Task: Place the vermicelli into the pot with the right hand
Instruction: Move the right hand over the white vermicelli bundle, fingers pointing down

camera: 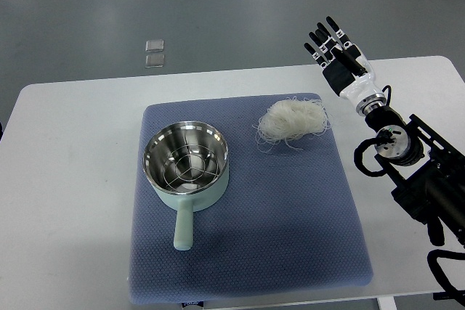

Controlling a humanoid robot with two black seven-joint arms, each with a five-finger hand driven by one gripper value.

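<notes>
A white bundle of vermicelli [293,121] lies on the blue mat [276,230], toward its far right corner. A pale green pot [186,164] with a steel inside and a wire rack stands left of it, handle pointing toward me. The pot holds no vermicelli. My right hand [333,43] is over the table's far edge, up and to the right of the vermicelli, apart from it. Its fingers are spread and hold nothing. The left arm is out of view.
The mat lies on a white table [65,179]. Two small clear squares [154,52] lie on the grey floor beyond the table's far edge. My right arm's black joints [414,172] run along the table's right side.
</notes>
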